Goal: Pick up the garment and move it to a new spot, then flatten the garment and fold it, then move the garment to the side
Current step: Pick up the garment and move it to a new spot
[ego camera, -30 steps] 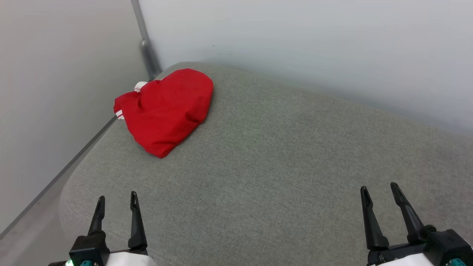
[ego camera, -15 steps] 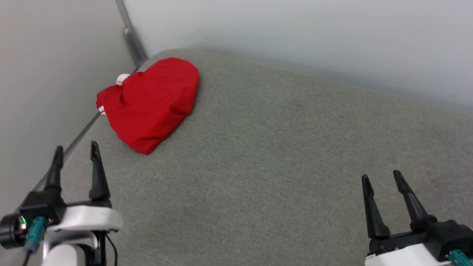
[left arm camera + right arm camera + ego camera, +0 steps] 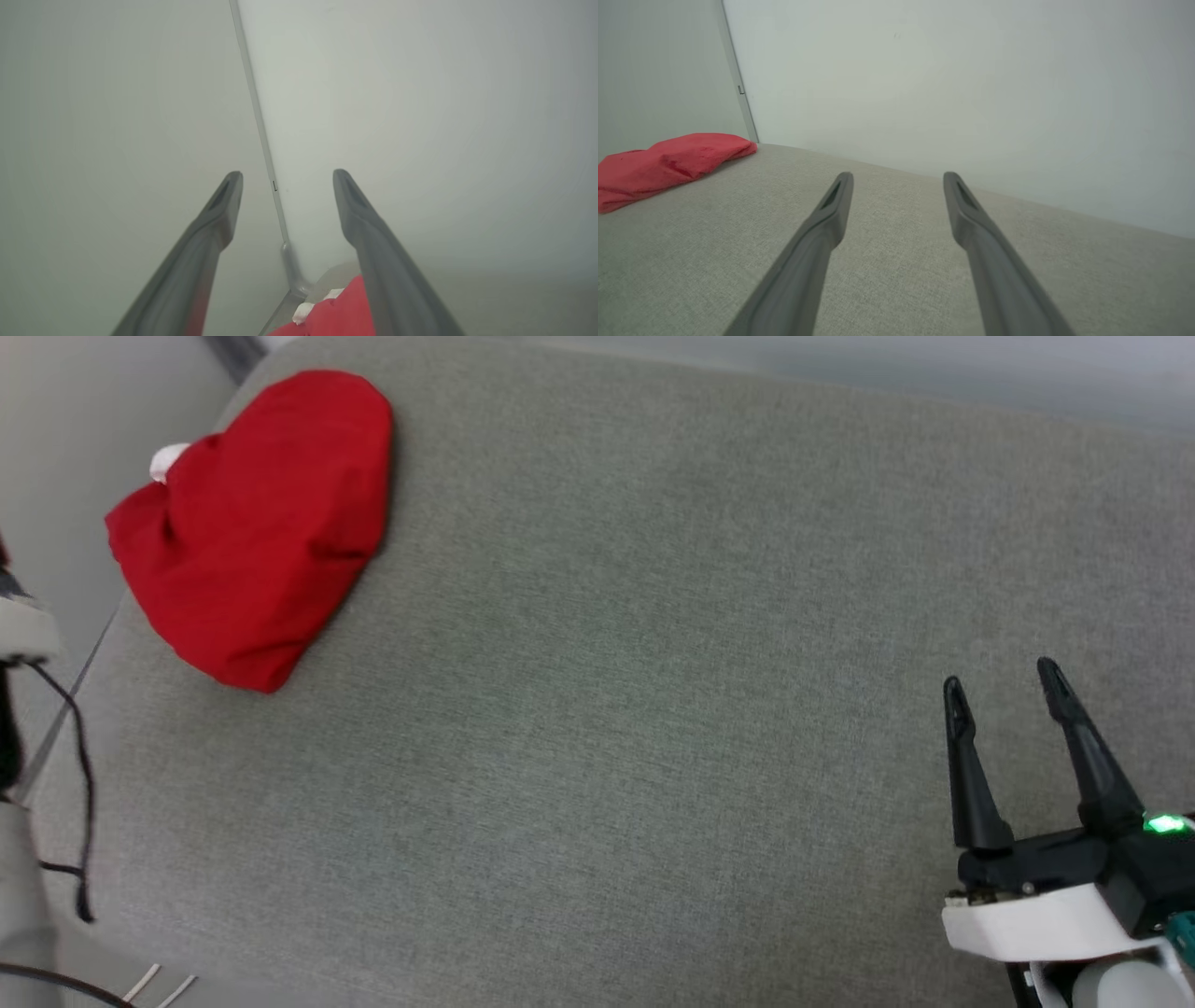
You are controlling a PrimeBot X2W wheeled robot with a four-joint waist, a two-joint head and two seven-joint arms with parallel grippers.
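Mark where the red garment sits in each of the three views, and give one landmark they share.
Head view: garment at upper left, on the grey cushion's far-left corner.
Left wrist view: garment at the bottom edge, just right of centre.
Right wrist view: garment at the left edge, mid-height.
Shared landmark: the wall-corner strip behind it.

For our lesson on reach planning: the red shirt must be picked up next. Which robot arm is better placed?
Probably left. The red shirt lies at the cushion's far-left corner, just below the open left fingers in the left wrist view; the right fingers are far across the cushion.
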